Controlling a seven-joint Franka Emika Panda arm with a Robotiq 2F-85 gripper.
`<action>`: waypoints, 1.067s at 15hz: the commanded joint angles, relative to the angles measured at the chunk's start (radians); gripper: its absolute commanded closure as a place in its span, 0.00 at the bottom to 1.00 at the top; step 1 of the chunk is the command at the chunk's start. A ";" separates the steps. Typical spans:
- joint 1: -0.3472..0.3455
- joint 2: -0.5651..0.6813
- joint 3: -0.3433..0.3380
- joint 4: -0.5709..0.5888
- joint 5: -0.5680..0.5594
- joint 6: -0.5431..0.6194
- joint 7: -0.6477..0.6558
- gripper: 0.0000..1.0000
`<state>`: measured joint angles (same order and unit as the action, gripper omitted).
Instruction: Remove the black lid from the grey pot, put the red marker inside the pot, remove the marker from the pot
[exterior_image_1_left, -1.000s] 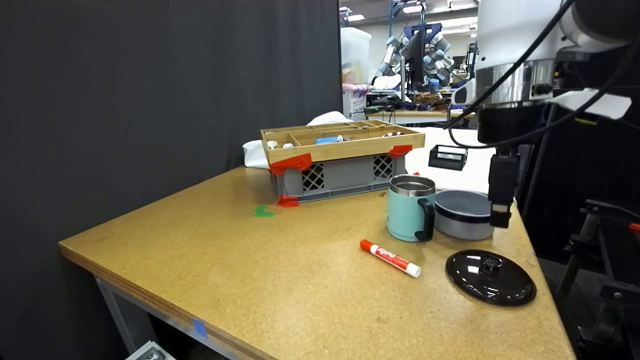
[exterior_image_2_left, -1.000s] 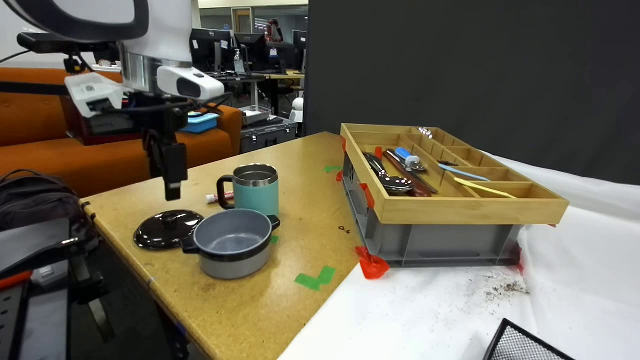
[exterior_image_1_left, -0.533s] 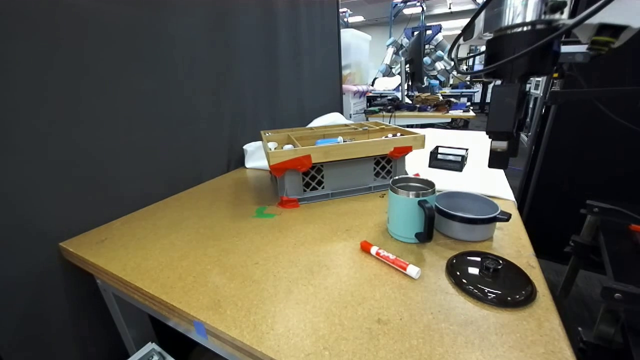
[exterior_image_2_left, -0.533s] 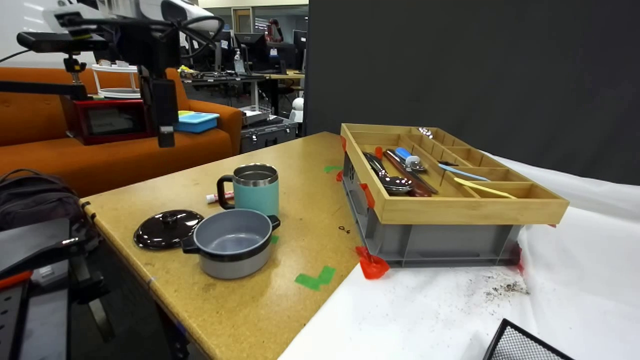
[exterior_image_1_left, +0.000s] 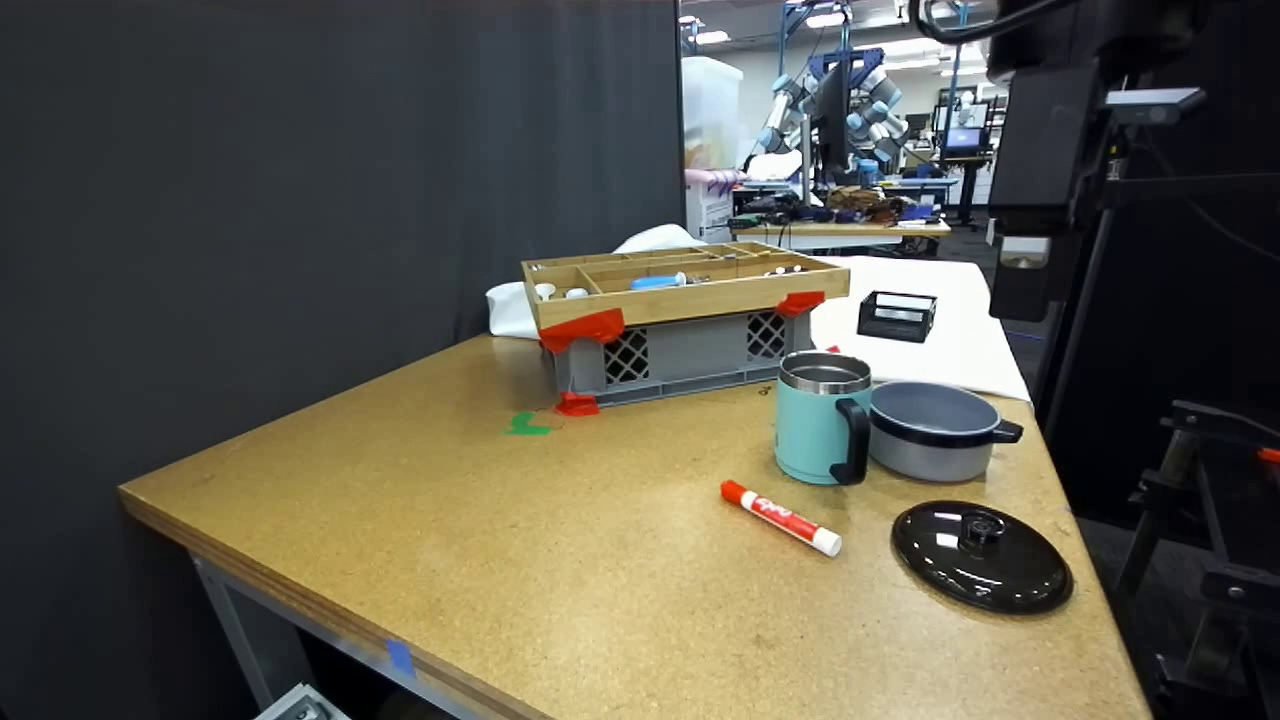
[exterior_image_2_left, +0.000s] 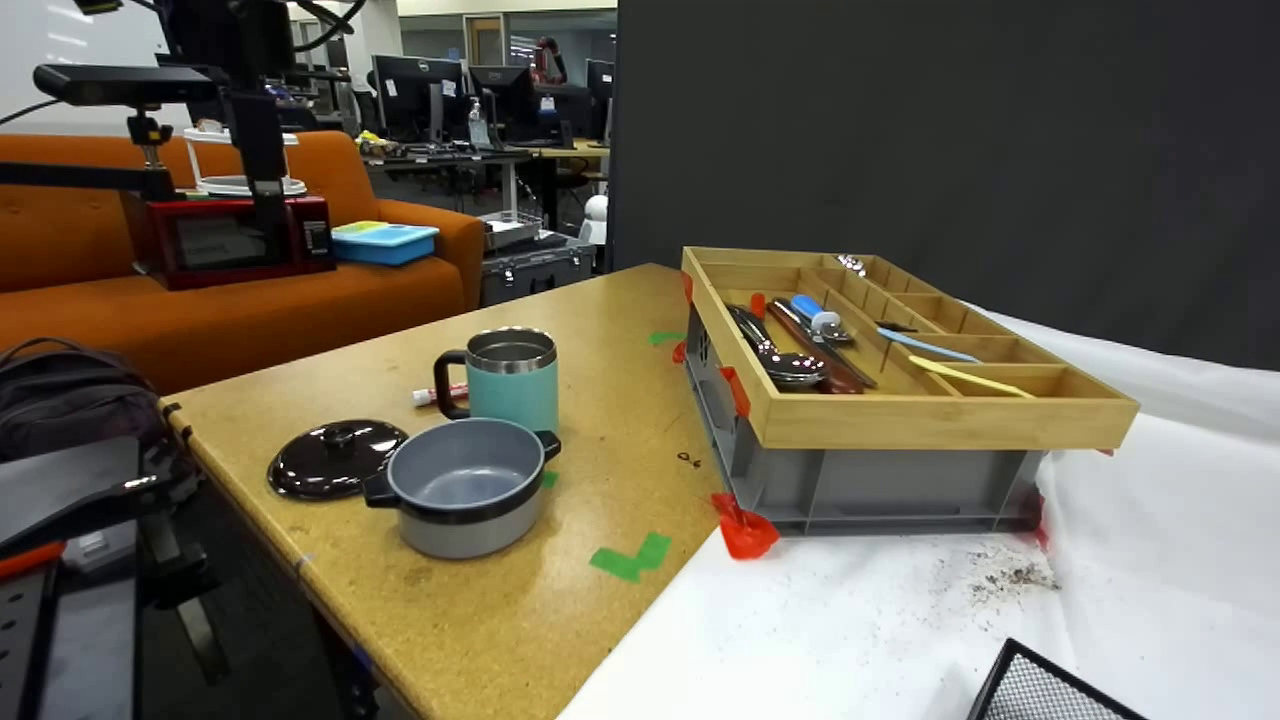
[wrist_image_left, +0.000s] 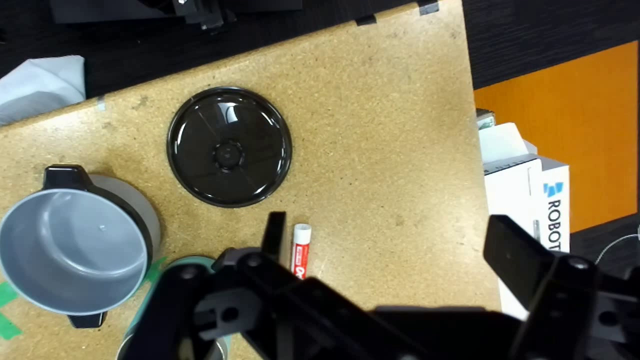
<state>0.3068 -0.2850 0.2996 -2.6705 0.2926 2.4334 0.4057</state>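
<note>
Jaws, black and blocky, stand spread wide and grip nothing; they come in from 6 o'clock in the wrist view and hang high above the speckled tan table. A slim red marker pen with a white end lies flat on that table, in an exterior view with its red cap toward 10 o'clock and the white end toward 4 o'clock; the wrist view shows it between the jaws, close by the tip at 9 o'clock, partly hidden by them. Near the marker, toward 11 o'clock in the wrist view, a flat, round, glossy black lid with a centre knob rests knob up on the table. At 8 o'clock from the lid and apart from it, a low, round grey pot with two black handles stands upright and uncovered, handles toward 12 and 6 o'clock. Just beside the pot, at 4 o'clock, is a teal mug with a steel rim; whether the two touch I cannot tell. Farther out, in an exterior view, a compartmented pale wooden tray sits on a grey plastic crate, at 3 o'clock from the mug.
</note>
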 joint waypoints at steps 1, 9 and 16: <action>-0.002 0.021 0.002 0.031 0.017 -0.021 -0.005 0.00; -0.003 0.003 0.005 0.012 0.012 -0.004 -0.002 0.00; -0.028 0.144 0.010 0.082 -0.060 0.114 -0.011 0.00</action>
<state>0.3051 -0.2352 0.2995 -2.6453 0.2789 2.4954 0.4017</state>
